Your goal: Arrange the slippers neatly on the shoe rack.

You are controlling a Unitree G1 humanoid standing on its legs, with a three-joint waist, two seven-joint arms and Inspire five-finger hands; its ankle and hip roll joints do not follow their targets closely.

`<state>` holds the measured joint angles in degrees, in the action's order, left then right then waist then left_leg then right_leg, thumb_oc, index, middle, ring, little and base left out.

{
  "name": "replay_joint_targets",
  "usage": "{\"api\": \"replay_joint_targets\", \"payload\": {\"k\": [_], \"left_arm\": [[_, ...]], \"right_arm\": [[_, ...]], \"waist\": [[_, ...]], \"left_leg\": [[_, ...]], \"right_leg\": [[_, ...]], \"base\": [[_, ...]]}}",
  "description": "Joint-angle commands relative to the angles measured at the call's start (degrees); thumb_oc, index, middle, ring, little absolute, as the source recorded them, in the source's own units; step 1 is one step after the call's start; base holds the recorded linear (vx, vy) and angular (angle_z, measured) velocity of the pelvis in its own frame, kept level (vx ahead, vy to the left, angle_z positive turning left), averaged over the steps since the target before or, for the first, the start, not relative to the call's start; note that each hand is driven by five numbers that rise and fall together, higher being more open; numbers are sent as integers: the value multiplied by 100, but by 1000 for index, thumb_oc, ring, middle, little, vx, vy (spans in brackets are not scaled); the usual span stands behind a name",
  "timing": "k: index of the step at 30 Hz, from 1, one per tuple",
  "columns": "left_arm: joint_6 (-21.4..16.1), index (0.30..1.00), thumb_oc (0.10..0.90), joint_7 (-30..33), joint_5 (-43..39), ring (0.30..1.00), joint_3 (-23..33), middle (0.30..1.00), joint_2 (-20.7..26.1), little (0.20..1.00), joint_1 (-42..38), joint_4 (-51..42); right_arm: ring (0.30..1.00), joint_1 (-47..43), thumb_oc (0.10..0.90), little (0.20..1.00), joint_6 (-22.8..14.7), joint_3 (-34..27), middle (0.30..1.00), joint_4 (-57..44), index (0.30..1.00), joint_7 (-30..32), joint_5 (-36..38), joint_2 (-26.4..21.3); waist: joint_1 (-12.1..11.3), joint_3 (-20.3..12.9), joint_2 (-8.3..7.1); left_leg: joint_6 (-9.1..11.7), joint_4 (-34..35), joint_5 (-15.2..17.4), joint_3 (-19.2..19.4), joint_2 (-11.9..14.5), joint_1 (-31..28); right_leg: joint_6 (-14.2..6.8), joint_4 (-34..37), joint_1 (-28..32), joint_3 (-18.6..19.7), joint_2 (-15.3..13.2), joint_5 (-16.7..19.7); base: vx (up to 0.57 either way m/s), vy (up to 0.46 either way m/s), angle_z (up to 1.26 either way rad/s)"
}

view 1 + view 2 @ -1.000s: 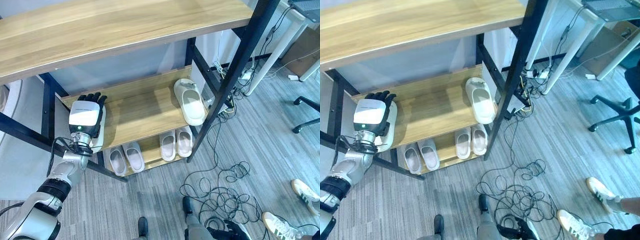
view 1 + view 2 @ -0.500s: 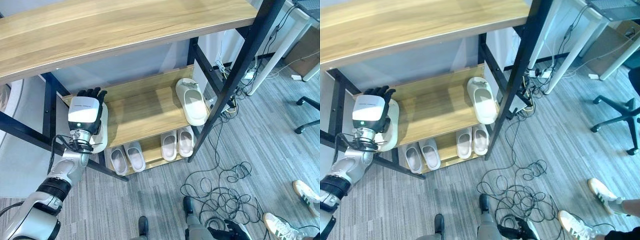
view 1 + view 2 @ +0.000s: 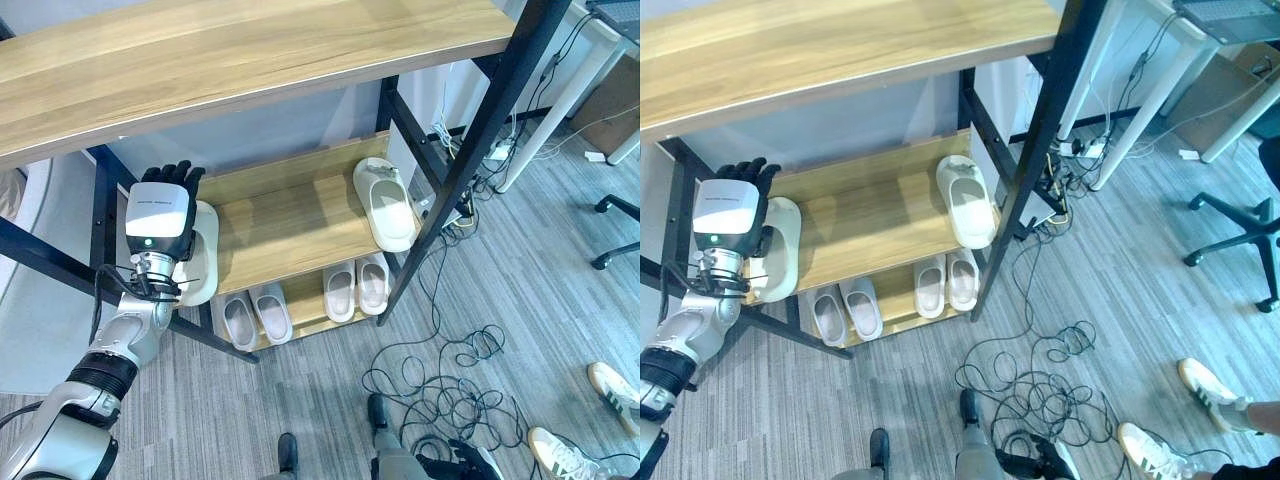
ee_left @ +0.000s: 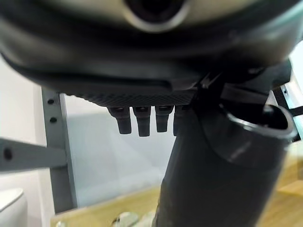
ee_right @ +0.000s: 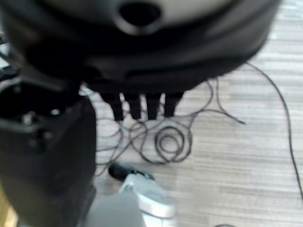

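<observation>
**Left hand beside the slipper at the shelf's end**

Eye views: the left hand, fingers straight and holding nothing, is at the shoe rack beside a white slipper; another slipper lies well apart.

Right wrist: the right hand hangs relaxed above the floor.

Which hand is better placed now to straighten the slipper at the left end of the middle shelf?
The left hand. It is raised at the left end of the middle shelf, right beside the slipper lying there, fingers open. The right hand hangs low over the floor, away from the rack.
</observation>
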<state>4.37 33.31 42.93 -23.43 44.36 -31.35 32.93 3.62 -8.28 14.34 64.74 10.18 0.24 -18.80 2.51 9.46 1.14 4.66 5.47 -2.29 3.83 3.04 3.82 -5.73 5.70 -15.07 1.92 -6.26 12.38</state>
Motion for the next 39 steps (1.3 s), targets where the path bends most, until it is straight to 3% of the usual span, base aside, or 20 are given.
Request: {"api": "replay_joint_targets", "payload": {"k": [1,14,15,16,26,34,39], "left_arm": [[163,900,800,454,42,900,219,900,456,900,-1114,225],[304,900,800,375,104,900,-258,900,332,900,-1598,862],[303,832,755,380,101,832,-265,832,328,832,-1607,871],[303,300,400,364,61,300,-282,300,281,300,-1643,925],[76,300,400,477,87,300,-433,300,-197,300,-1540,672],[-260,300,400,659,584,300,-1035,300,-649,300,-1702,-151],[-264,300,400,743,644,300,-1357,300,-853,300,-2047,-65]], "right_arm": [[900,-94,800,900,-83,190,900,-115,900,70,-13,-249],[900,-243,800,900,-115,271,900,-105,900,105,68,-290],[900,-244,800,900,-115,269,900,-104,900,105,69,-290],[900,-261,800,900,-111,268,900,-106,900,118,84,-294],[900,-244,800,900,-147,315,900,-95,900,112,133,-273],[900,-312,800,900,-204,416,900,13,900,150,124,-279],[900,-398,800,900,-202,483,900,74,900,203,74,-338]], "waist": [[85,3,192],[134,134,144],[133,134,144],[144,147,145],[198,173,72],[265,182,18],[314,222,10]], "left_leg": [[-269,-82,795,-89,-126,163],[-275,-122,731,-81,-121,400],[-276,-122,730,-82,-121,403],[-276,-127,721,-82,-127,427],[-278,-199,744,-52,-140,490],[-279,-223,769,-14,-133,498],[-277,-221,758,9,-113,528]], "right_leg": [[-536,-103,497,-180,-328,-1302],[-520,-128,302,-168,-329,-1259],[-520,-129,299,-169,-330,-1259],[-520,-132,270,-164,-334,-1250],[-512,-153,239,-154,-349,-1243],[-514,-174,199,-105,-331,-1264],[-513,-191,131,-55,-312,-1259]], "base": [[0,0,0],[0,0,0],[0,0,0],[0,0,0],[0,0,0],[-1,-4,0],[0,0,0]]}}
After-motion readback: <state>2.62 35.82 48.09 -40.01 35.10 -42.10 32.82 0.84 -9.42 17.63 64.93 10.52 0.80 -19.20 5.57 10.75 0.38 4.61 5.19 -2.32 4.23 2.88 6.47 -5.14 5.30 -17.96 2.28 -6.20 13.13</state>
